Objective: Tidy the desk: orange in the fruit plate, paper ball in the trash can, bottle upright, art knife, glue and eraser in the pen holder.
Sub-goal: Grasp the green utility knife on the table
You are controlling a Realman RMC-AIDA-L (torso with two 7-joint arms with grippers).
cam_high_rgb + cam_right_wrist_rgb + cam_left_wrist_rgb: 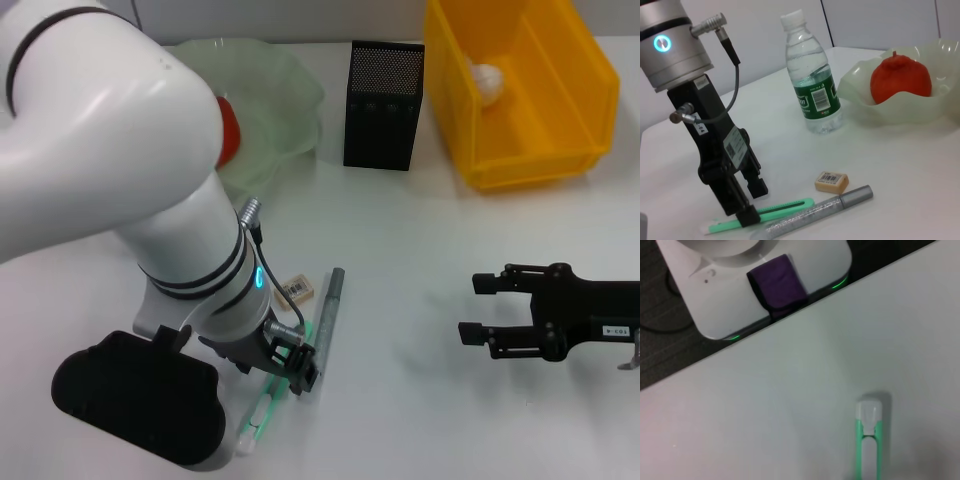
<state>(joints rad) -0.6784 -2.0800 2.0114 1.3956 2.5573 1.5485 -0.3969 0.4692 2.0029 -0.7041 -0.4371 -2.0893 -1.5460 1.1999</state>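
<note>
From the head view, the left pincer (pixel 296 362) is down at the near-left of the bench (pixel 420 300), its tips at the green art knife (pixel 268 400), with the grey glue stick (pixel 328 318) lying just beside it and the eraser (pixel 297 289) a little farther off; the likely trouble is that the fingers catch the glue stick along with the knife, or pinch the thin knife off-centre so it swivels on lifting. The left arm reaches steeply downward, while the right pincer (pixel 500 312) hovers idle at the right, its fingers spread and holding nothing. The orange (pixel 229 130) sits in the fruit plate (pixel 290 90), the paper ball (pixel 487 78) in the yellow trash can (pixel 560 100), and the pen holder (pixel 384 105) stands far centre. The left wrist view shows only the knife's white end (pixel 869 412) on the bench. The right wrist view shows the left pincer's fingers (pixel 746 216) partly open astride the knife (pixel 780 207), not visibly clamped, the bottle (pixel 812 85) upright beyond.
</note>
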